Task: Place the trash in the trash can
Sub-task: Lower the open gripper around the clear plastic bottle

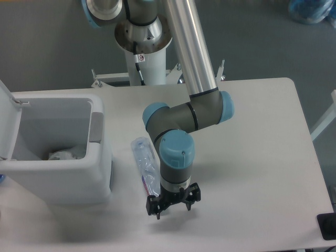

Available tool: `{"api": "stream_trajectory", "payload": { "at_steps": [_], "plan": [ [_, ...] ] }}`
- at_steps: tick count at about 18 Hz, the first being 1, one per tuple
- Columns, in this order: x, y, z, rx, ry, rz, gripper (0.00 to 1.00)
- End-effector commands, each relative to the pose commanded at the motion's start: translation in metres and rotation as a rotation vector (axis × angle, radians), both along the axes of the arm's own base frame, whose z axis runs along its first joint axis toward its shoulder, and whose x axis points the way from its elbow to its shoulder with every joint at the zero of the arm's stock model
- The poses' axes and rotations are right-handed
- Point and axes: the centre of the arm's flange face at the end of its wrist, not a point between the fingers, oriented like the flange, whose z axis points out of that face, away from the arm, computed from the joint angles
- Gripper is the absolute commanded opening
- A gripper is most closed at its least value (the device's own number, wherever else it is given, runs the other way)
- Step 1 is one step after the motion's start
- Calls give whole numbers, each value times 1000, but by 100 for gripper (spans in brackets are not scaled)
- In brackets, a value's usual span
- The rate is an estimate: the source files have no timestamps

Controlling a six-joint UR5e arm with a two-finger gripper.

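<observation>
The trash can (100, 157) is a white-grey bin at the left of the table with its lid flipped open. The crumpled clear wrapper (64, 155) lies inside it. The crushed clear bottle (143, 160) with a blue-red label lies on the table just right of the bin, pointing toward the front. My gripper (172, 207) points straight down by the bottle's near end, slightly to its right. Its jaws are spread open with nothing between them. The wrist hides the bottle's near end.
The bin's open lid (8, 121) stands up at the far left edge. The robot's base (143, 37) stands behind the table's far edge. A dark object (328, 226) sits at the front right corner.
</observation>
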Motion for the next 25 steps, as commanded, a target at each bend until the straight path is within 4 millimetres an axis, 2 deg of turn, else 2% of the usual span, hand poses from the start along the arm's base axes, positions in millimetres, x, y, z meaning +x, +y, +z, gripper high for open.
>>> {"api": "stream_trajectory", "payload": {
  "at_steps": [7,10,14,21,25],
  "plan": [
    [6,4,-6,-8,-5,-10,93],
    [8,3,-12,-15,-11,-12,86],
    [10,4,-10,-13,-11,-13,78],
    [10,4,-9,-10,-10,-12,55],
    [18,9,-9,-11,-11,-26,54]
  ]
}}
